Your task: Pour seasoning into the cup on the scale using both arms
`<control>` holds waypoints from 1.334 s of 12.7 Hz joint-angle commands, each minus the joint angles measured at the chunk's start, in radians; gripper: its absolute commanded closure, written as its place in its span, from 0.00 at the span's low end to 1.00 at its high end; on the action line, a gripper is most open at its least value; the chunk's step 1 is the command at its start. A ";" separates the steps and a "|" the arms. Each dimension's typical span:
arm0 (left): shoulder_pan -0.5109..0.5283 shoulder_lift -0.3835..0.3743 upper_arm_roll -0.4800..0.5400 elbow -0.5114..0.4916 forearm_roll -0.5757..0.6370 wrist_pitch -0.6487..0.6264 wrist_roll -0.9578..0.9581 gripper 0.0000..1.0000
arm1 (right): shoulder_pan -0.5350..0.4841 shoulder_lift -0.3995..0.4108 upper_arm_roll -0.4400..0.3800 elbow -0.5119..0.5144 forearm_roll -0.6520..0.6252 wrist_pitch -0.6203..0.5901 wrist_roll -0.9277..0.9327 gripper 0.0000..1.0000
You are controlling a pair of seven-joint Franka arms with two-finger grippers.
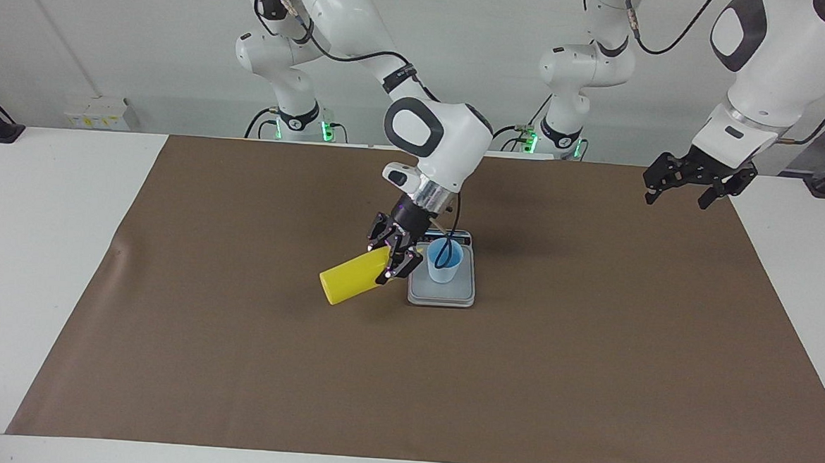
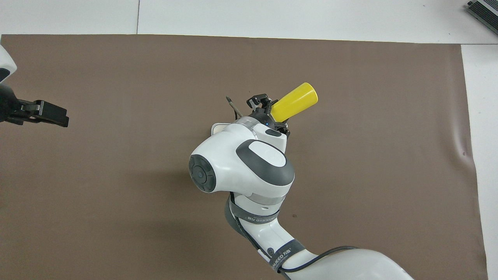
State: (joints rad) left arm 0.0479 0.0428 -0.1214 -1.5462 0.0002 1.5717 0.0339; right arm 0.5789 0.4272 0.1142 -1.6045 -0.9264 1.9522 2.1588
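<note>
the right hand [image 1: 391, 256] clamped the yellow seasoning bottle [image 1: 353, 284], tilted with its nozzle end toward the blue cup [image 1: 445, 260] on the scale [image 1: 442, 294] mid-desk. the left hand [image 1: 690, 181] waited, spread wide, over the mat's edge.

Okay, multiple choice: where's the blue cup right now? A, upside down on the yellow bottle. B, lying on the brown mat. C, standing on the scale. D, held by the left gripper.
C: in the facing view the cup stands upright on the scale, beside the tilted yellow bottle that the right gripper holds.
</note>
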 commanded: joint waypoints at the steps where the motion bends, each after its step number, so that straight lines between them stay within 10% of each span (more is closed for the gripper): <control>1: 0.004 -0.021 -0.003 -0.028 -0.012 0.018 -0.012 0.00 | 0.015 0.011 0.002 -0.002 -0.095 0.004 0.058 1.00; 17: 0.007 -0.020 -0.007 -0.021 -0.034 0.019 0.000 0.00 | 0.019 0.021 0.002 -0.069 -0.172 0.076 0.128 1.00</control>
State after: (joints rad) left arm 0.0476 0.0421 -0.1292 -1.5466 -0.0170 1.5739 0.0336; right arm 0.6003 0.4651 0.1151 -1.6574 -1.0596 2.0153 2.2542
